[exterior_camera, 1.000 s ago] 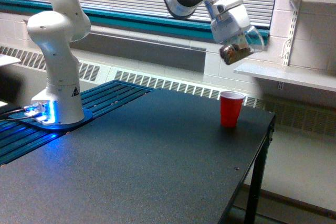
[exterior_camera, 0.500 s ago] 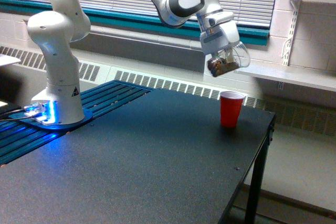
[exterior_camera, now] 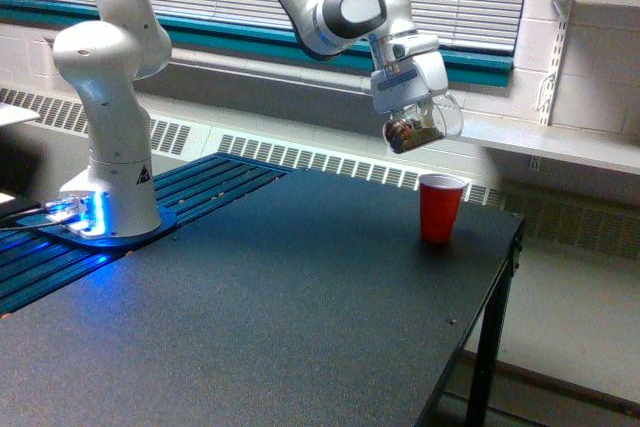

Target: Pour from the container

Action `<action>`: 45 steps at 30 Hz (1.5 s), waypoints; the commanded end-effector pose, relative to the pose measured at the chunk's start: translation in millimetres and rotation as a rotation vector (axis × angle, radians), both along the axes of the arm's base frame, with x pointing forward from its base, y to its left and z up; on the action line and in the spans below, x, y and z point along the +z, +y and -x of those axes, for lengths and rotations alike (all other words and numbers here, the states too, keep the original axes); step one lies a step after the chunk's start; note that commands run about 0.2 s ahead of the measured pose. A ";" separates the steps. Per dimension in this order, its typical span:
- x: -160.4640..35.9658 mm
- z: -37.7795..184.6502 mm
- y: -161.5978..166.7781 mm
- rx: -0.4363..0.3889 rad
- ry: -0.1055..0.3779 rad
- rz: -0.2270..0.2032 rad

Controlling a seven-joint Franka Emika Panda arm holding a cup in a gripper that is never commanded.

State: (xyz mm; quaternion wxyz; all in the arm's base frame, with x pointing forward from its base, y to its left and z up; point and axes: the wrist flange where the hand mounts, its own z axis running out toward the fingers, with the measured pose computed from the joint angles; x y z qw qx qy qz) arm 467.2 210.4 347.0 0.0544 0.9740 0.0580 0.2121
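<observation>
My gripper [exterior_camera: 412, 112] is shut on the container [exterior_camera: 418, 127], a small clear plastic vessel with a loop handle and brown nut-like bits showing through it. The container hangs tilted in the air, above and slightly to the exterior view's left of the red cup [exterior_camera: 440, 207]. That cup stands upright on the black table [exterior_camera: 260, 317] near its far right corner. The fingertips are partly hidden behind the container.
The arm's white base [exterior_camera: 110, 117] stands at the exterior view's left on a blue-lit plate. A white shelf [exterior_camera: 545, 142] runs along the wall behind the cup. The table's right edge [exterior_camera: 490, 317] drops off close to the cup.
The gripper with the container has moved toward the exterior view's left and downward, coming closer to the red cup. The cup has stayed where it was.
</observation>
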 end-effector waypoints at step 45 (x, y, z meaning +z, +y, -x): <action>-47.4 0.4 65.8 0.096 0.103 0.218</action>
